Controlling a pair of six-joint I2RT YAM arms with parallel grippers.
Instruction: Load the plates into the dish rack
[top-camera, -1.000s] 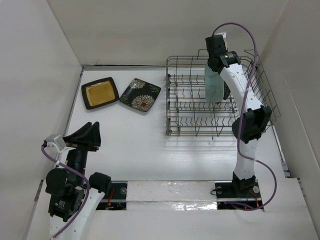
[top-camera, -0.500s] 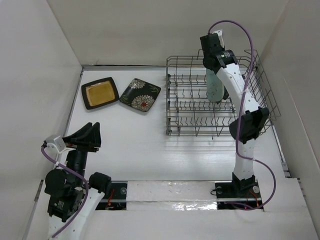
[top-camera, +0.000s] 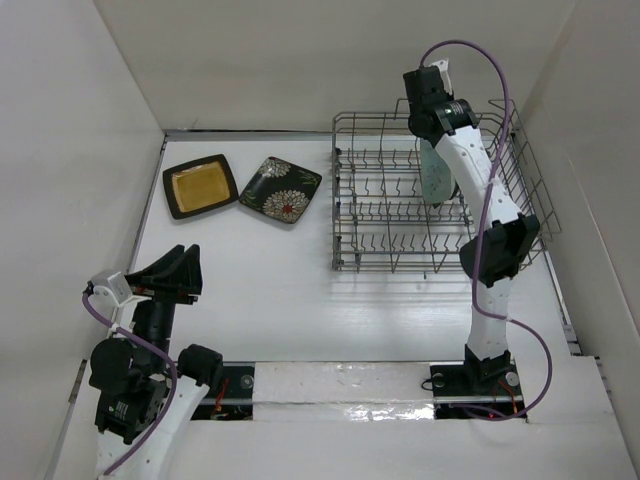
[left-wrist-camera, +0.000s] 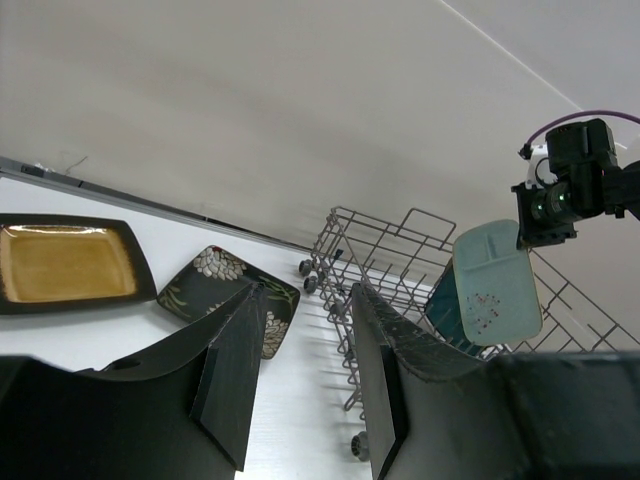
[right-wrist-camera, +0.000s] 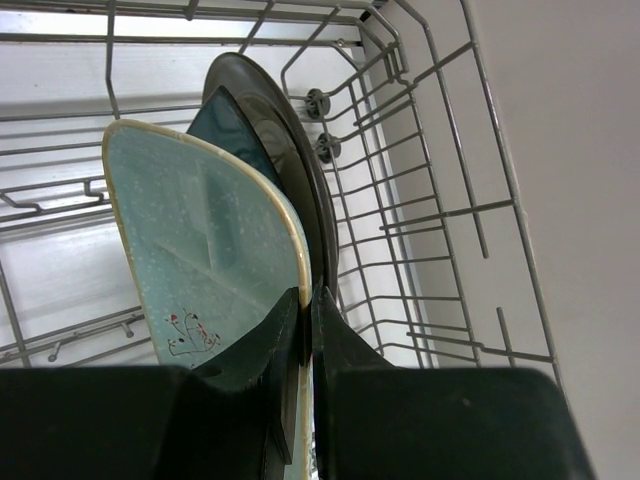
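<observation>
My right gripper (right-wrist-camera: 306, 300) is shut on the rim of the teal rounded-square plate (right-wrist-camera: 195, 230) and holds it upright over the far right part of the grey wire dish rack (top-camera: 385, 205). The round metallic plate (right-wrist-camera: 285, 150) stands on edge in the rack right behind the teal one. The teal plate also shows in the top view (top-camera: 437, 172) and the left wrist view (left-wrist-camera: 495, 283). The black flowered plate (top-camera: 281, 189) and the black plate with the mustard centre (top-camera: 200, 185) lie flat at the far left. My left gripper (top-camera: 178, 270) is open and empty at the near left.
White walls close in the table on the left, back and right. The rack (left-wrist-camera: 385, 265) has small wheels at its left end. The right arm (top-camera: 495, 245) reaches over the rack's right side, with a purple cable looping above it.
My right gripper has risen slightly and turned a little over the rack with the teal plate, which now sits more edge-on against the round plate. The left arm has not moved.
</observation>
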